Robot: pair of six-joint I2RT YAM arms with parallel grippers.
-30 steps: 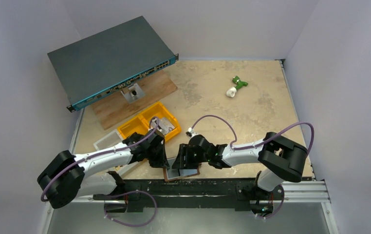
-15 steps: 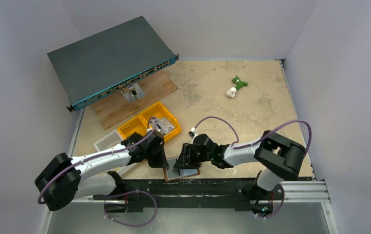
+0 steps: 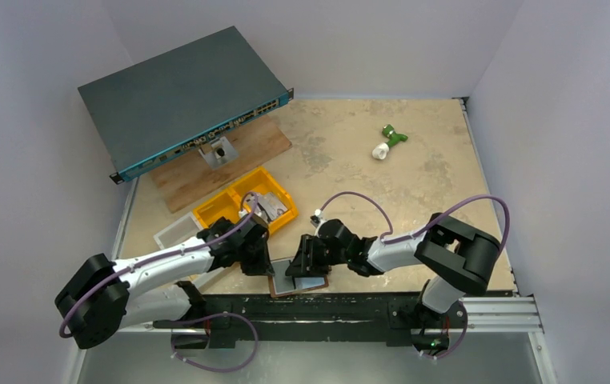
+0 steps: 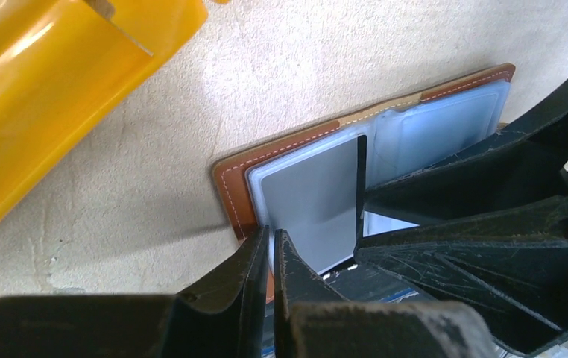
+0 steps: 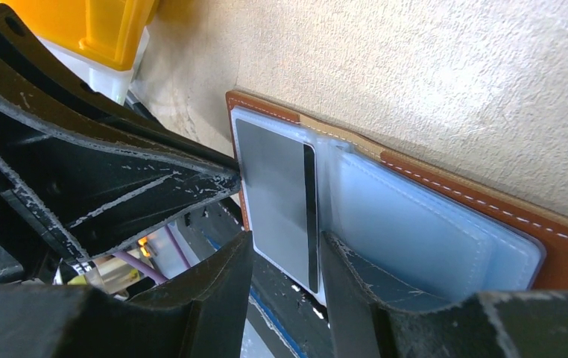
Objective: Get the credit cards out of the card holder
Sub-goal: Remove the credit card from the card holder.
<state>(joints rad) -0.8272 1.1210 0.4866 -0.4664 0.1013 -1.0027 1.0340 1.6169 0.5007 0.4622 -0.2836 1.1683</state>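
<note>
L jaws nipping card holder [image 4: 230, 186] edge, R jaws astride grey credit card [image 5: 273, 186], grip can't tell

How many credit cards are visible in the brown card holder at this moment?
1. A grey card sits in the left half of the open card holder, between the right pincer's fingers. The cloudy sleeves on the right may hide more.

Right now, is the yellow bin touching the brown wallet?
Apart. The left wrist view shows a stretch of bare table between the yellow bin and the open brown wallet.
</note>
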